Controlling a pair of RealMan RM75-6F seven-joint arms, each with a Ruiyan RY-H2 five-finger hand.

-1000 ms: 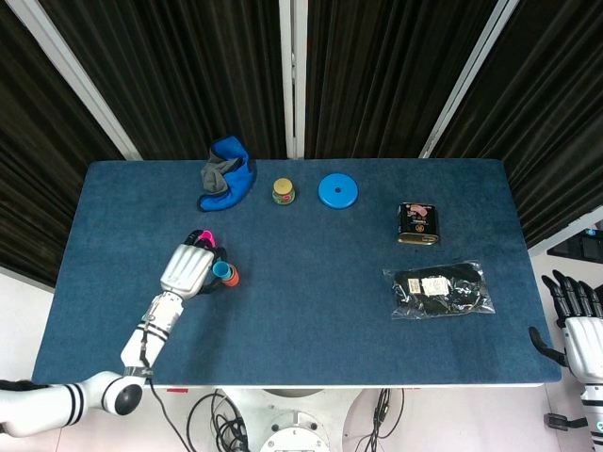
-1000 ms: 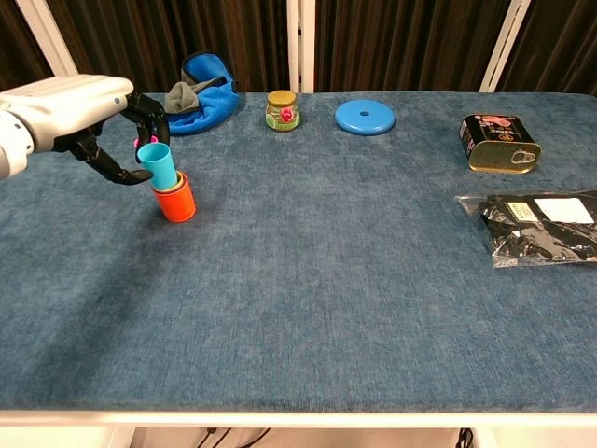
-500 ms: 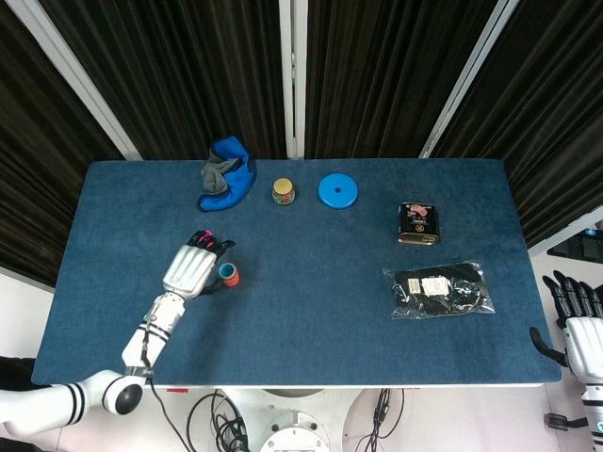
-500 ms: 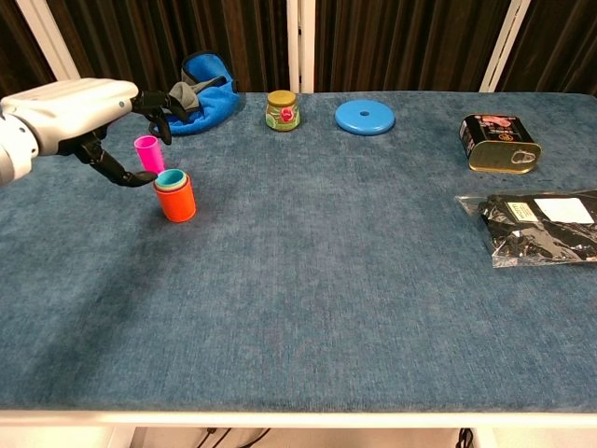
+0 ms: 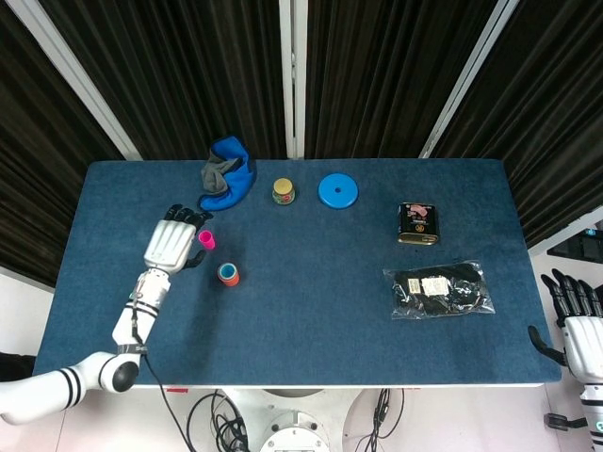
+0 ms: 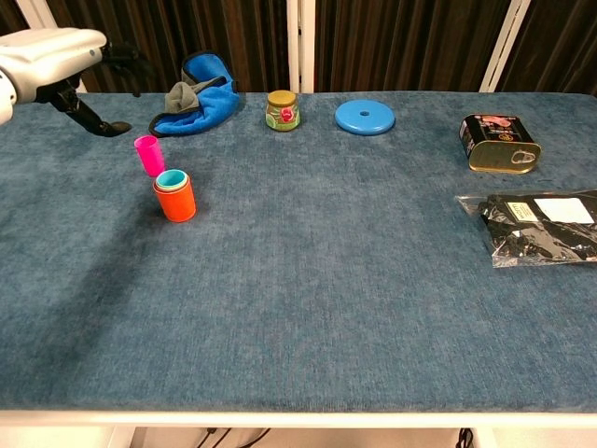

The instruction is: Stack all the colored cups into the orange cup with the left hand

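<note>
Your left hand (image 5: 171,245) hovers empty, fingers apart, beside the pink cup (image 6: 146,154) — unstacked, next for the orange cup (image 6: 175,200).

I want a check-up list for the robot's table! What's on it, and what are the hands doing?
Surface: blue felt table, nothing spilled.
Job's things: teal cup nested in orange cup; pink cup stands loose beside them.
Clutter: blue cloth, small jar, blue disc, tin, black packet.
Hands: left hand open beside the pink cup; right hand open off the table.
Cables: under the table's front edge.
Surroundings: dark curtains.
</note>
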